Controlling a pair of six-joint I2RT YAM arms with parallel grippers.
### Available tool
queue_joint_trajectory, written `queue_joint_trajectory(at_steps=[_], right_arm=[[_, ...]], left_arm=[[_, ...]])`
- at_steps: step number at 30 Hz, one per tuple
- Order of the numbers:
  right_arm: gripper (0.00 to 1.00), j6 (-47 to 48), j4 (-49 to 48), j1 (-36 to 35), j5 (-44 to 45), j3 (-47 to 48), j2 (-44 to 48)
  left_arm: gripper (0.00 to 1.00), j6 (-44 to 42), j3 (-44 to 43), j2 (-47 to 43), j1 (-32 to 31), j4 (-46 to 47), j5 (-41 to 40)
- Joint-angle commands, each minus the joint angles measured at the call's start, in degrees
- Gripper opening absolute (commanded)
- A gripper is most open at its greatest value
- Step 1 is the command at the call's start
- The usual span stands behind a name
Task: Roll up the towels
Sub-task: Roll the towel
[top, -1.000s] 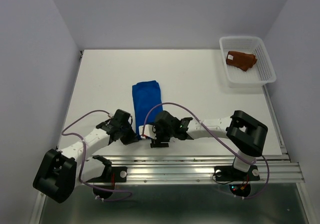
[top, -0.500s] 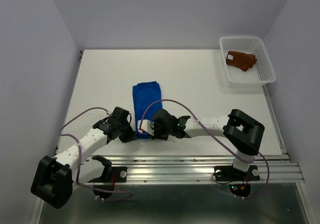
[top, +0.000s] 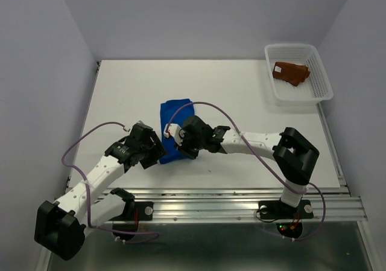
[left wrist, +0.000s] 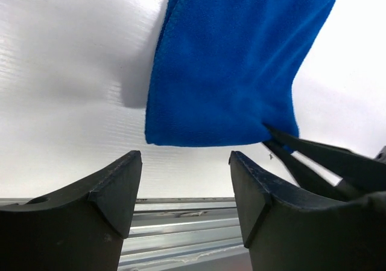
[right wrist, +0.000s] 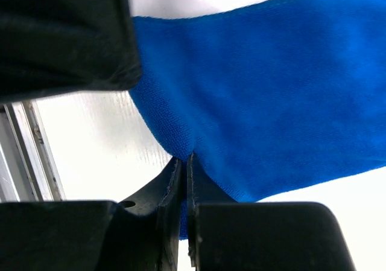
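Observation:
The blue towel lies folded lengthwise in the middle of the white table. Its near end is raised off the surface. My right gripper is shut on that near edge, and the right wrist view shows blue cloth pinched between the closed fingers at the right gripper. My left gripper is just left of it, open and holding nothing. In the left wrist view the towel hangs ahead of the left gripper. The rust-brown towel lies bunched in the basket.
The white mesh basket stands at the far right corner of the table. An aluminium rail runs along the near edge. Purple cables loop from both arms over the table near the towel.
My left gripper has opened and let go of the towel's near end. My right gripper has shut on that edge. Both grippers have moved away from the rail, lifting the edge.

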State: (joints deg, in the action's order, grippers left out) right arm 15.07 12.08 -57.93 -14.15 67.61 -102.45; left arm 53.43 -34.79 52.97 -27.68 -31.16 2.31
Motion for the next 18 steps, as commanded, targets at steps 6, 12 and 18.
queue_joint_trajectory(at_steps=[6, 12, 18], right_arm=[[0.07, -7.77, 2.86, 6.42, -8.60, 6.21, -3.54], [0.10, -9.01, 2.78, 9.33, -12.48, 9.28, -8.19], [0.13, -10.94, 2.78, 13.19, -16.08, 12.63, -12.50]], left_arm=[[0.75, -1.04, -3.36, -0.59, 0.00, -1.63, -4.06], [0.82, -4.21, -2.75, 0.90, 0.00, 1.27, -2.75], [0.82, -6.14, -1.95, 6.17, 0.00, 4.61, -0.72]])
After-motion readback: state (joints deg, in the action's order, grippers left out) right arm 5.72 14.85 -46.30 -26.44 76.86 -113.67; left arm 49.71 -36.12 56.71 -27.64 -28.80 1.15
